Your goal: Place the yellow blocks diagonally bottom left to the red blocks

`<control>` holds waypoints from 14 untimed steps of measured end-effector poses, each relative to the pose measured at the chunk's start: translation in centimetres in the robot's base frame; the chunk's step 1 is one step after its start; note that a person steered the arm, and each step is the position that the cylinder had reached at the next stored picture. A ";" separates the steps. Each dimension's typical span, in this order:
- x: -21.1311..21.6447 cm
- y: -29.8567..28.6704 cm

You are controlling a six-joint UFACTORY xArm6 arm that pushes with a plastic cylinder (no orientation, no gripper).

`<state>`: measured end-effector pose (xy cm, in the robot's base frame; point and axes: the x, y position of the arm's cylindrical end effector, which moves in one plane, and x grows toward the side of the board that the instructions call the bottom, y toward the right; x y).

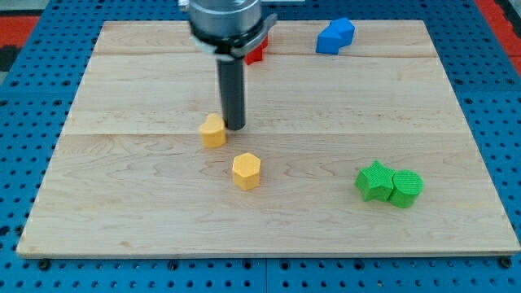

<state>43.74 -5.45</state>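
Two yellow blocks lie near the board's middle: a small heart-shaped yellow block (213, 131) and a yellow hexagon block (246, 171) below and right of it. My tip (234, 127) stands just right of the upper yellow block, touching or nearly touching it. A red block (256, 52) shows at the view's top, mostly hidden behind the arm's housing, so I cannot tell its shape or whether there is more than one.
Two blue blocks (334, 36) sit together at the view's top right. A green star block (374, 181) and a green cylinder block (405, 188) touch each other at the lower right. The wooden board (122, 220) lies on a blue pegboard.
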 end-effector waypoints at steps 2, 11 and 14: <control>4.7 -11.2; 8.9 -3.3; 5.5 -7.9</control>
<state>49.23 -13.31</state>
